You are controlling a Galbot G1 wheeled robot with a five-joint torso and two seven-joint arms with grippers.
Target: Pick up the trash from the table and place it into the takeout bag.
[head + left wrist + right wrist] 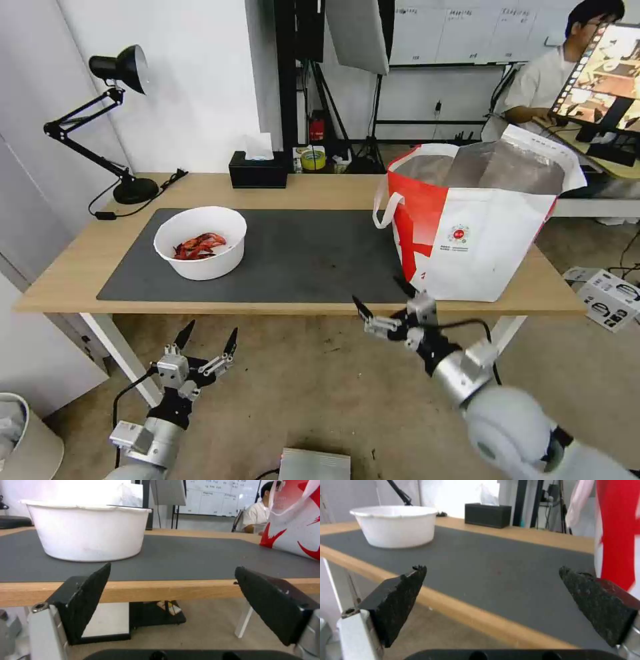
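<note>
So the only trash on the table (320,190) right now is the bowl (200,241), a white round one with red crayfish shells in it. It sits on the left part of the dark mat (300,257), well apart from the bag (477,220), which stands open at the table's right end with its foil lining showing.

Both arms hang low in front of the table edge, neither touching anything. The left gripper (209,337) has its fingers spread wide and empty, below and just in front of the bowl; in the left wrist view the bowl (88,531) sits left of centre, past the table edge. The right gripper (383,303) is spread and empty too, near the bag's front corner.

Looks like the step in hand is the right arm drawing back from the bag, with the pick not yet begun. The left arm seems best placed. It'd need to rise above the tabletop, get a finger either side of the rim, and keep the bowl level so the shells don't spill on the way to the bag.
</note>
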